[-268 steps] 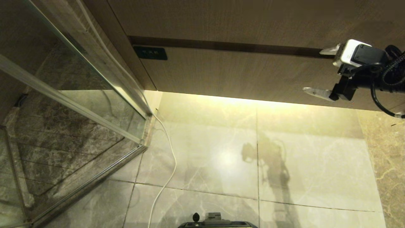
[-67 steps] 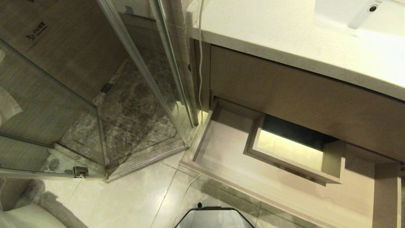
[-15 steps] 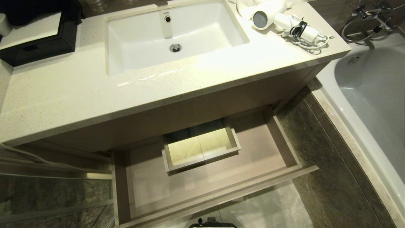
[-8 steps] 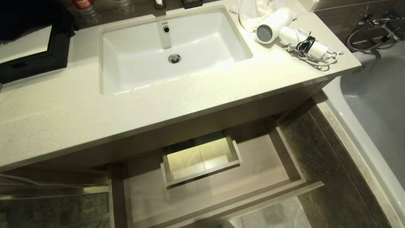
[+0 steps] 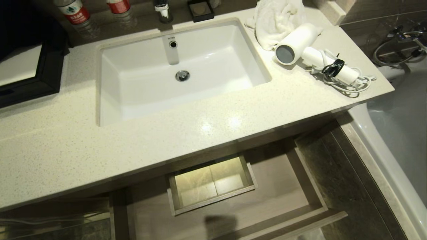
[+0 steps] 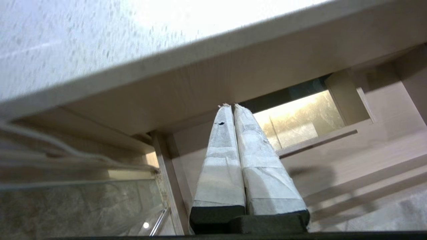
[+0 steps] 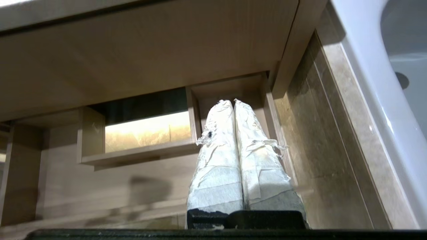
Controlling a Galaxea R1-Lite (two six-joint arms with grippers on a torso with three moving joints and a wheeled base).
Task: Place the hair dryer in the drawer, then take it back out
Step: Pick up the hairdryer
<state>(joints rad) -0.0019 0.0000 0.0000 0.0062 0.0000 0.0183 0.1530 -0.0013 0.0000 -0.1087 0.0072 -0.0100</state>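
The white hair dryer (image 5: 298, 41) lies on the right end of the counter, grey round end toward me, handle and bundled cord (image 5: 348, 83) to its right. Below the counter the wood-grain drawer (image 5: 283, 186) stands pulled out with nothing in it except a cutout box (image 5: 211, 185) at its back. Neither arm shows in the head view. My left gripper (image 6: 230, 106) is shut and empty, low in front of the drawer (image 6: 333, 156). My right gripper (image 7: 230, 101) is also shut and empty, pointing at the drawer's (image 7: 100, 190) right end.
A white sink (image 5: 140, 83) is set in the speckled counter (image 5: 83, 143). A white towel (image 5: 277, 20) lies behind the dryer. Bottles (image 5: 75, 13) stand at the back left, next to a black tray (image 5: 50, 73). A bathtub (image 5: 400, 140) is on the right.
The whole head view has shifted: the camera has risen, so counter and dryer sit lower in the picture. The drawer, shut in the earliest frame, stands open. Nothing on the counter has moved.
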